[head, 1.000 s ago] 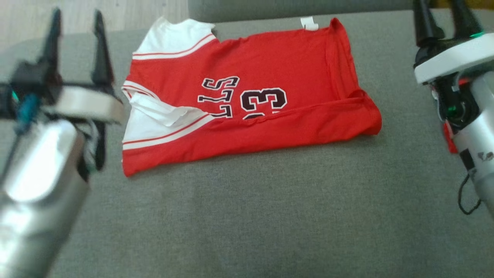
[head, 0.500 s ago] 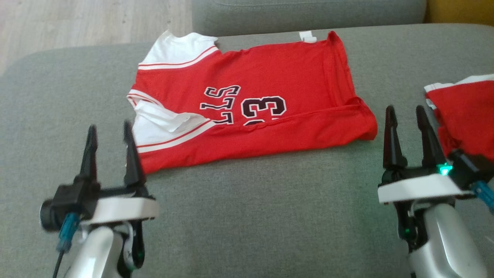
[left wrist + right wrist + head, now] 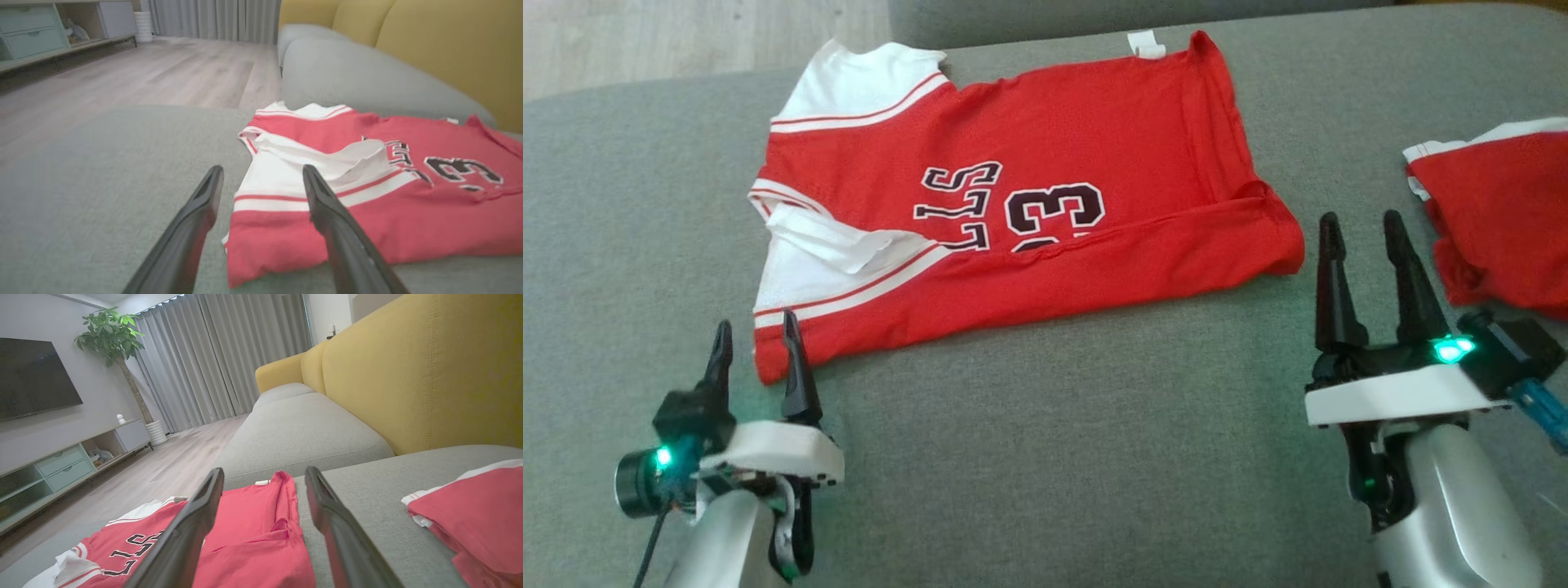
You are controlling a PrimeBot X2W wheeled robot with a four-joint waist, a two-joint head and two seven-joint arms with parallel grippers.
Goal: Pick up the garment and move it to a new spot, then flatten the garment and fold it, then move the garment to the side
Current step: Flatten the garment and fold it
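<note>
- Find shirt (image 3: 1013,204) spread flat on cushion (image 3: 1045,457), mid head view, with near long edge folded over the lower part of the number print.
- Note white sleeves toward left, red hem toward right.
- Find left gripper (image 3: 755,320) at lower left: fingers released, grasping nothing, tips at the shirt's near left corner. Cannot tell whether touching.
- Find right gripper (image 3: 1361,216) at lower right: fingers released, grasping nothing, tips just beside the shirt's right hem corner, apart from it.
- Note second garment (image 3: 1494,220), red with white trim, bunched just right of right gripper, apart from shirt.
- Note yellow backrest (image 3: 408,375) behind cushion and wood floor (image 3: 122,77) beyond.
</note>
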